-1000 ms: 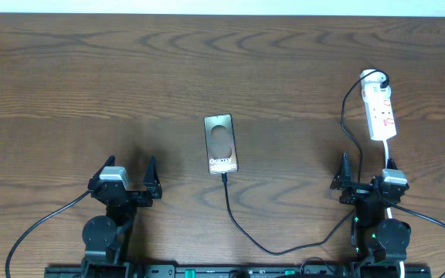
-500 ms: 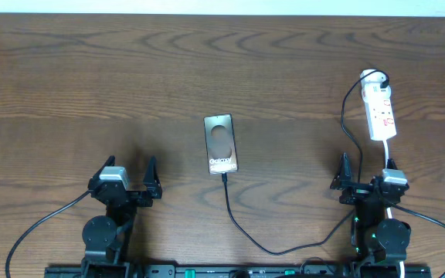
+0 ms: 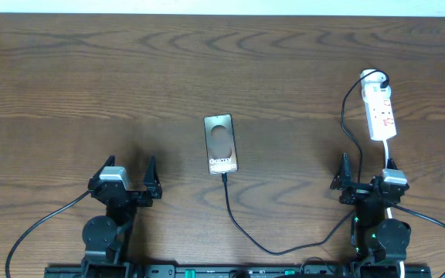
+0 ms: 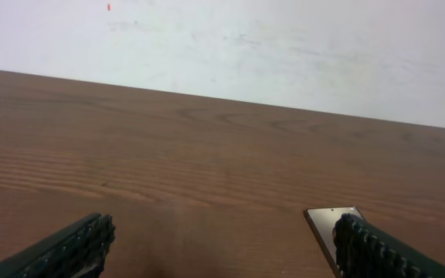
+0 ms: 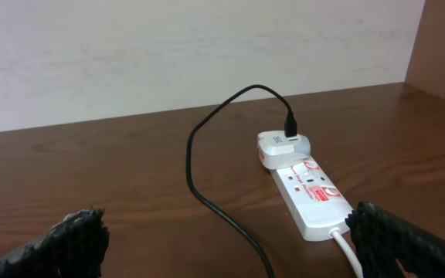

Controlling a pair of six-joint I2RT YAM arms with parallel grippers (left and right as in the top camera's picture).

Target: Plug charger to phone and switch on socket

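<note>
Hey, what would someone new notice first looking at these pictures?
The shiny phone lying flat in the middle of the table, with the black charger cable looping from its near end toward the right. Then the white socket at the far right, a white adapter plugged into its far end.

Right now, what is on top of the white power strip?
A white adapter sits on the socket's far end, the black charger cable plugged into it. The holes beneath it are covered.
</note>
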